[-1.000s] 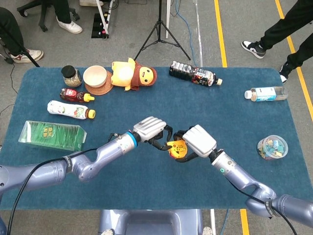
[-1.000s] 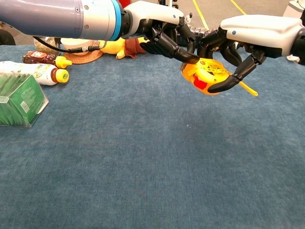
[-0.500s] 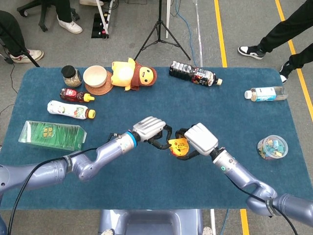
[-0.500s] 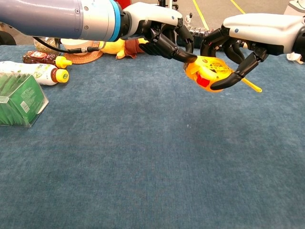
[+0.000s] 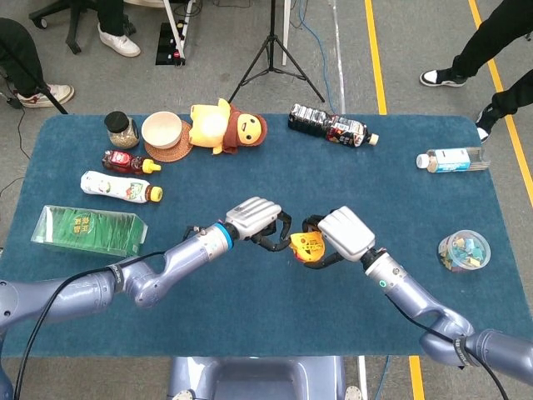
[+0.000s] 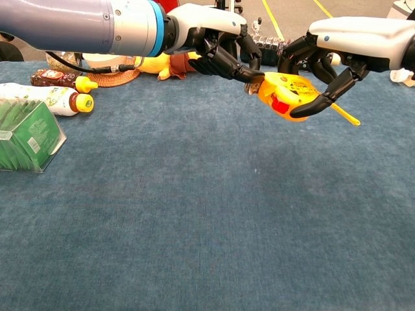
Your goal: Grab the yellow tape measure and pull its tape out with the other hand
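Holding yellow tape measure [image 6: 286,95], right hand [image 6: 327,65]; left hand [image 6: 224,57] at its tab.

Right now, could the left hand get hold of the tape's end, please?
Probably yes: the left hand's fingertips already meet the tape measure's front, which the right hand holds clear above the table, nothing between.

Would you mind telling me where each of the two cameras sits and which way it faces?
Head view: high above the near table edge, looking down on the blue table; both arms reach in from below.
Chest view: above the table, looking forward and down onto it; both forearms enter from the upper corners.
Shared: right hand holds the yellow tape measure, left hand at its tip.
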Action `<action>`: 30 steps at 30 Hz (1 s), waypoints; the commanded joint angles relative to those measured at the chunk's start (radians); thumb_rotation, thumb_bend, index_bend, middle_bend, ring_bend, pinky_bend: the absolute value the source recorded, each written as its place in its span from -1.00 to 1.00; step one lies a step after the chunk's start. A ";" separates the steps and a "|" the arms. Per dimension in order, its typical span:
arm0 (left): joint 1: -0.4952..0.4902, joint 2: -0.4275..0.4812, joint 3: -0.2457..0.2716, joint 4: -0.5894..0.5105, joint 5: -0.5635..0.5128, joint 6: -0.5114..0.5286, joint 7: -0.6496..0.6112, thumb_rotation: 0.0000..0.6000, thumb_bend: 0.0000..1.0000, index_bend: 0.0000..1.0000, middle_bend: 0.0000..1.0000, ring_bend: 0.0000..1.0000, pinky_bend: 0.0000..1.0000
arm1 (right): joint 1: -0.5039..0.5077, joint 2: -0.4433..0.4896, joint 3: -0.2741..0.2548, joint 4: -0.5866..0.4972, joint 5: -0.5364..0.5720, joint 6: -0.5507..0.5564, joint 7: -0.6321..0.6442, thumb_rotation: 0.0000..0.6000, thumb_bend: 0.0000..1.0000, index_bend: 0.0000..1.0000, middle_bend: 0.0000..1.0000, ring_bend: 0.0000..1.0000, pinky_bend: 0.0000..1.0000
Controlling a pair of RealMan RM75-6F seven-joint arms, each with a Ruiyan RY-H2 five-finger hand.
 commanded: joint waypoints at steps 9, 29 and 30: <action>-0.003 -0.008 0.004 0.005 -0.003 0.008 0.008 0.43 -0.24 0.12 1.00 0.90 0.92 | 0.000 0.004 0.008 -0.003 0.012 -0.002 0.010 0.20 -0.63 0.28 0.33 0.42 0.25; -0.007 -0.018 0.000 0.009 -0.022 0.028 0.021 0.81 -0.15 0.22 1.00 0.91 0.93 | -0.002 0.013 0.009 -0.010 0.012 0.003 0.026 0.20 -0.63 0.28 0.33 0.42 0.26; -0.007 -0.019 -0.001 0.009 -0.022 0.029 0.022 0.81 -0.15 0.23 1.00 0.91 0.94 | -0.003 0.013 0.008 -0.011 0.011 0.003 0.026 0.20 -0.63 0.28 0.33 0.42 0.27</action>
